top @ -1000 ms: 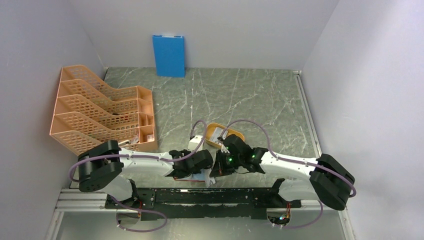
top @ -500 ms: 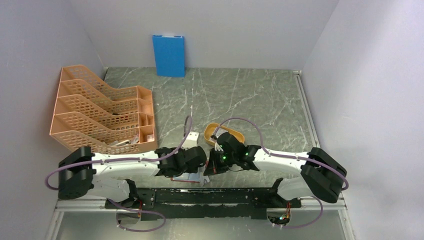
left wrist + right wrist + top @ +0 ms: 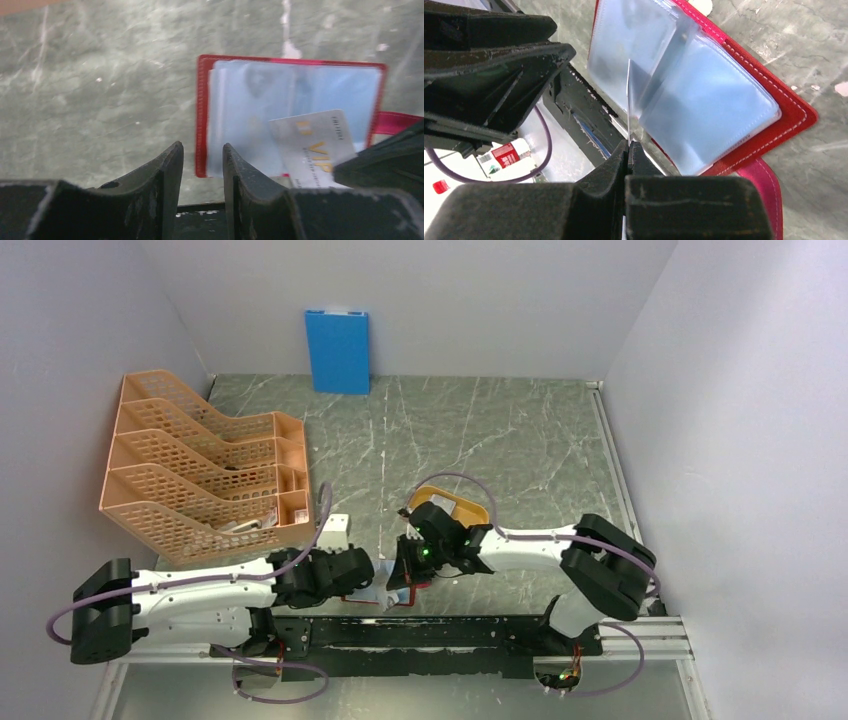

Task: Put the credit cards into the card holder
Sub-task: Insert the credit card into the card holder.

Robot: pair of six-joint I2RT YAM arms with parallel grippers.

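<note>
**Left arm drawn back; card held at the open holder**

Since one second ago, both arms have shifted toward the left in the top view. The left arm's elbow has swung well out to the left, and the right arm has followed. More of the yellow oval tray point(image 3: 455, 508) is uncovered behind the right wrist.

Left pincer point(image 3: 201, 150): fingers narrowly spread, nothing between them, bare worktop point(image 3: 100, 100) visible through the gap. It sits just beside the near left corner of the card holder point(image 3: 290, 90), apart from it.

Right pincer point(image 3: 629, 145): fingers pressed together on the near end of one credit card point(image 3: 312, 147), pale with gold "VIP" lettering.

Card holder: lies open and flat on the worktop at the near edge, between the two pincers. The clear plastic sleeves face up and the red snap tab point(image 3: 395, 122) sticks out on the right pincer's side.

Credit card: tilted, its far end over the near right part of the sleeves. In the right wrist view it shows edge-on between two sleeve leaves. Cannot tell whether it is inside a pocket.

Orange mesh file rack point(image 3: 200, 480) at far left, and a blue board point(image 3: 337, 350) upright against the back wall.
</note>
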